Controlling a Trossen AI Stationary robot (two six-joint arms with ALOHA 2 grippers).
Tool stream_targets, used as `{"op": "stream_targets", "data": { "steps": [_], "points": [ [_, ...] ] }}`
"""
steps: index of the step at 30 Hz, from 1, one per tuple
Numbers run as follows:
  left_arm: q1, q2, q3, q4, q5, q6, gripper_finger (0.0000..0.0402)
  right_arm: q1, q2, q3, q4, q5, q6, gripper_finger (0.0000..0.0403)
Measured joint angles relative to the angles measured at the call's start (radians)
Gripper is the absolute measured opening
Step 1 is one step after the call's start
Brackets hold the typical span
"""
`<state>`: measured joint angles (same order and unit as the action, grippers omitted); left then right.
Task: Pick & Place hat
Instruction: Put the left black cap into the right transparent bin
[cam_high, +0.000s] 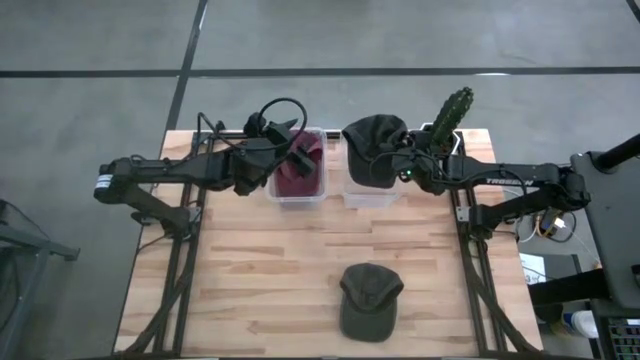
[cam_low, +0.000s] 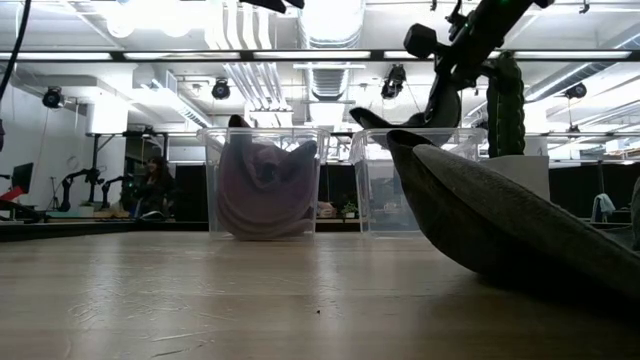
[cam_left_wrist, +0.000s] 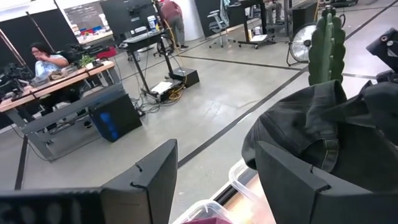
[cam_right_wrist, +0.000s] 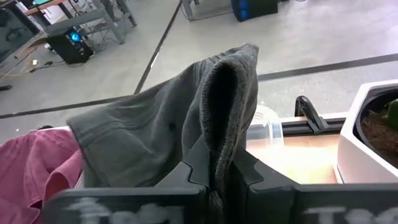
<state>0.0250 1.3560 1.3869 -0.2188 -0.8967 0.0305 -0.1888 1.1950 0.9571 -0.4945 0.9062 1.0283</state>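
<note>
High view shows the bench with two clear bins at its far edge. Over the right bin the right end effector is clamped shut on a dark grey hat, which hangs directly above that bin's opening. Beside it, the left end effector, fingers spread and empty, hovers over the left bin holding a maroon hat. A green cap lies on the near side of the bench, nearer the right arm.

Two bins side by side at table rear; cactus right; cap in front.
</note>
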Motion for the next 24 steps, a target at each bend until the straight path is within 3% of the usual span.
{"op": "stream_targets", "data": {
  "steps": [12,20,24],
  "points": [
    [0.022,0.000,0.000,0.000,0.010,0.000,0.0208,-0.039,0.000,-0.030,0.003,-0.049,0.019,0.0013],
    [0.047,0.000,-0.001,0.001,0.183,0.014,0.0208,-0.044,0.000,-0.032,0.004,-0.068,0.011,0.0013],
    [0.056,-0.001,-0.015,0.004,0.199,0.023,0.0208,-0.045,0.000,-0.046,0.008,-0.079,0.016,0.0013]
  ]
}}
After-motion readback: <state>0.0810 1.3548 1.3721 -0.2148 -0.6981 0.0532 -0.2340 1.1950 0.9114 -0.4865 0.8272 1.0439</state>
